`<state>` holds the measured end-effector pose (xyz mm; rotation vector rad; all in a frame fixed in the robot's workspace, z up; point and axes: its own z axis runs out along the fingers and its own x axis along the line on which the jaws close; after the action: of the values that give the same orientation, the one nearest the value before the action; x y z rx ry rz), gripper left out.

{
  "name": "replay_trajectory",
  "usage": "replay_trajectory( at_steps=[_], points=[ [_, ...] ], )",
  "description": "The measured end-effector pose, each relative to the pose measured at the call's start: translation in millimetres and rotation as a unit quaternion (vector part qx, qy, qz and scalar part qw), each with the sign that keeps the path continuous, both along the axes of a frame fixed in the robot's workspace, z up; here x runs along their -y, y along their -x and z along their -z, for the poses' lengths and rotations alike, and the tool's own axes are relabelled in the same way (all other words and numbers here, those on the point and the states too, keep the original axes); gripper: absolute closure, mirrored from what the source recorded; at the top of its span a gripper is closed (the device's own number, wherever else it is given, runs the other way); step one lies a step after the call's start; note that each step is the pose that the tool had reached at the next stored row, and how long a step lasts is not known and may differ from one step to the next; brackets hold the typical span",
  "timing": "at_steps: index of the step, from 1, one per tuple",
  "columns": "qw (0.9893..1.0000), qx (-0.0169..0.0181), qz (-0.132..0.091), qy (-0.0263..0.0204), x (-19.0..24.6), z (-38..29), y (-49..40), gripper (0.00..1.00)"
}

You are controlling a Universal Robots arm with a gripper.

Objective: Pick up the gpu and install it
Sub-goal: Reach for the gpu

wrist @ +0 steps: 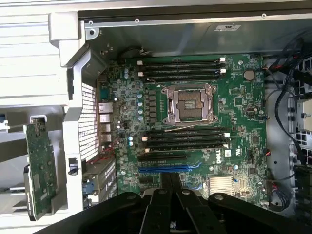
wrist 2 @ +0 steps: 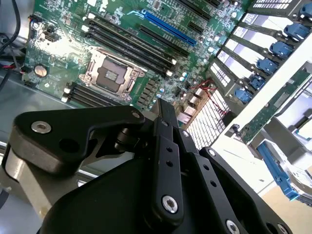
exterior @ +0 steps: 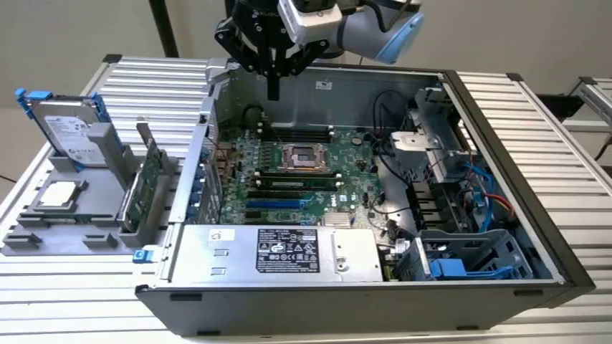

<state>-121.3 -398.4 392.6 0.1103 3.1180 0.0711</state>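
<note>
Black tool [exterior: 274, 92] hung over open dark grey computer case [exterior: 335, 304], fingers together, seemingly holding nothing. Thin green gpu card [exterior: 143, 183] stood on edge in grey holder [exterior: 29, 240] on ribbed metal surface [exterior: 545, 129], beside case.

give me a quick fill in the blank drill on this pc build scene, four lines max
1. The gripper hangs above the open computer case and holds ____.
2. The gpu stands on edge in a grey holder, to the exterior view's ____ of the case.
3. The processor socket on the motherboard is ____.
4. Among the black slots on the motherboard, one long slot is coloured ____.

Missing words: nothing; left; empty; blue.
</note>
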Motion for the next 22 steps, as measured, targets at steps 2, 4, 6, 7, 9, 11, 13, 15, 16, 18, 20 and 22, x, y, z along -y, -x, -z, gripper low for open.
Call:
replay_trajectory(
  at_steps=[2, 4, 6, 7, 9, 11, 13, 15, 16, 18, 20, 22],
  points=[
    [1.0, 0.0, 0.0, 0.0, 0.0, 0.0, 0.3, 1.0],
    [1.0, 0.0, 0.0, 0.0, 0.0, 0.0, 0.8, 1.0],
    [1.0, 0.0, 0.0, 0.0, 0.0, 0.0, 2.1, 1.0],
    [1.0, 0.0, 0.0, 0.0, 0.0, 0.0, 3.3, 1.0],
    [1.0, 0.0, 0.0, 0.0, 0.0, 0.0, 5.8, 1.0],
    [1.0, 0.0, 0.0, 0.0, 0.0, 0.0, 8.4, 1.0],
    [1.0, 0.0, 0.0, 0.0, 0.0, 0.0, 10.8, 1.0],
    [1.0, 0.0, 0.0, -0.0001, 0.0, 0.0, 13.1, 1.0],
    [1.0, 0.0, 0.0, 0.0, 0.0, 0.0, 14.5, 1.0],
    [1.0, 0.0, 0.0, 0.0, 0.0, 0.0, 16.9, 1.0],
    [1.0, 0.0, 0.0, 0.0, 0.0, 0.0, 19.4, 1.0],
    [1.0, 0.0, 0.0, 0.0, 0.0, 0.0, 21.9, 1.0]
  ],
)
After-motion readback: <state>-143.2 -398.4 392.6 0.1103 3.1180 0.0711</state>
